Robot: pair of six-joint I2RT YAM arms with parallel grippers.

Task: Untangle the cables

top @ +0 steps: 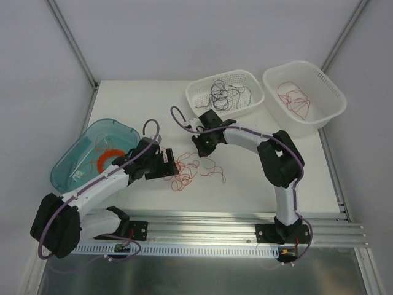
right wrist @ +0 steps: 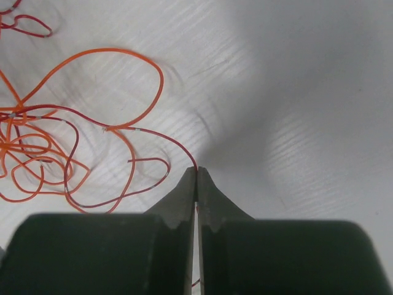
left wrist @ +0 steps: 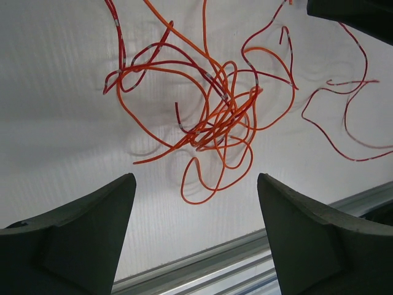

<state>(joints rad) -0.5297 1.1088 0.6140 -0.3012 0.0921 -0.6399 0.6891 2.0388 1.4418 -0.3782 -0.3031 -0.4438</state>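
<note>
A loose tangle of red and orange cables (top: 186, 173) lies on the white table between my grippers; it fills the left wrist view (left wrist: 215, 117). A thin red strand (left wrist: 344, 132) lies to its right. My left gripper (top: 166, 166) is open and empty just left of the tangle, its jaws spread wide (left wrist: 196, 181) with the tangle ahead of them. My right gripper (top: 201, 147) sits just behind the tangle. It is shut (right wrist: 196, 169) on a thin dark red cable (right wrist: 169, 142) that runs from its tips back into the tangle (right wrist: 37, 153).
A white slotted basket (top: 195, 98) at the back holds dark grey cables (top: 222, 92). A white tub (top: 328, 86) at the back right holds red cables (top: 295, 101). A teal bin (top: 70, 161) at the left holds an orange ring coil (top: 108, 156). A metal rail (top: 215, 224) runs along the near edge.
</note>
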